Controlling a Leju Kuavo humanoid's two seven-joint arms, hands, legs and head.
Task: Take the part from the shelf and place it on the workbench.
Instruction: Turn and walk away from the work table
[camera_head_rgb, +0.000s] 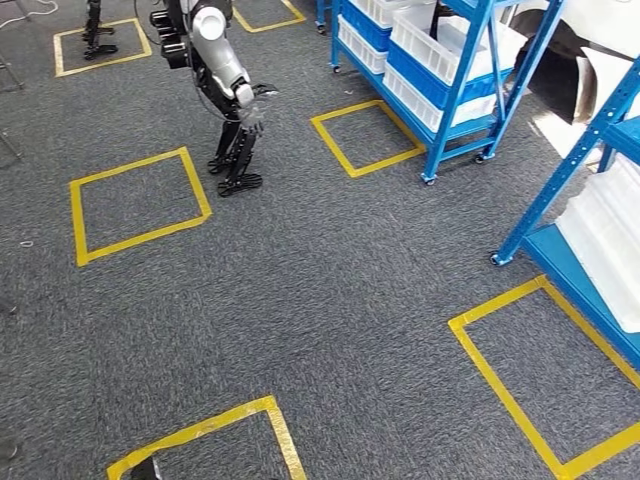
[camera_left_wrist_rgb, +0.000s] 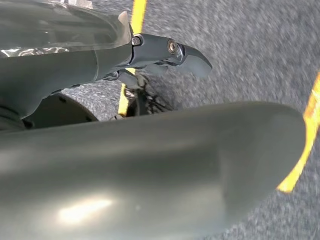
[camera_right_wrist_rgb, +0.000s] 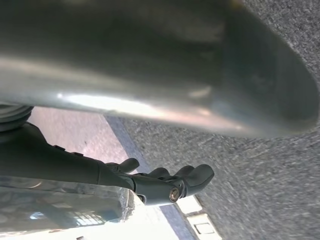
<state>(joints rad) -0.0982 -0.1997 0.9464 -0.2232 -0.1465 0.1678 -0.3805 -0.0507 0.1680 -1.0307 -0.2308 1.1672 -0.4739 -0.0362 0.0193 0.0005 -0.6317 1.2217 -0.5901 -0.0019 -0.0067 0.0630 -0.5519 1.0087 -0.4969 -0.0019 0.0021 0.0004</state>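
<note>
From the head view the grey carpet (camera_head_rgb: 324, 290) is marked with squares of yellow tape (camera_head_rgb: 136, 205). A blue shelf rack (camera_head_rgb: 445, 80) stands at the upper right on small castors, and its tiers carry white plastic bins (camera_head_rgb: 423, 100) set side by side; what lies inside the bins cannot be made out from here. A second blue rack (camera_head_rgb: 581, 210) comes in at the right edge, with more white trays (camera_head_rgb: 604, 240) on its low tier, their contents likewise hidden. The part to be fetched cannot be picked out on either rack. Another humanoid robot (camera_head_rgb: 219, 80) stands at the upper left between two tape squares, its silver arm hanging beside its dark legs.

The left wrist view looks past the left hand (camera_left_wrist_rgb: 166, 150): a thick grey thumb crosses most of the picture, and a dark finger (camera_left_wrist_rgb: 170, 50) reaches out straight above it over blurred carpet and a strip of yellow tape. Nothing lies between thumb and finger, and they stand apart.

The right wrist view gives the right hand (camera_right_wrist_rgb: 170, 115) in the same pose: the broad grey thumb on one side, dark fingers (camera_right_wrist_rgb: 177, 182) extended loosely on the other, apart from it and holding nothing. Beyond them lie grey carpet and a paler floor strip (camera_right_wrist_rgb: 124, 140).
</note>
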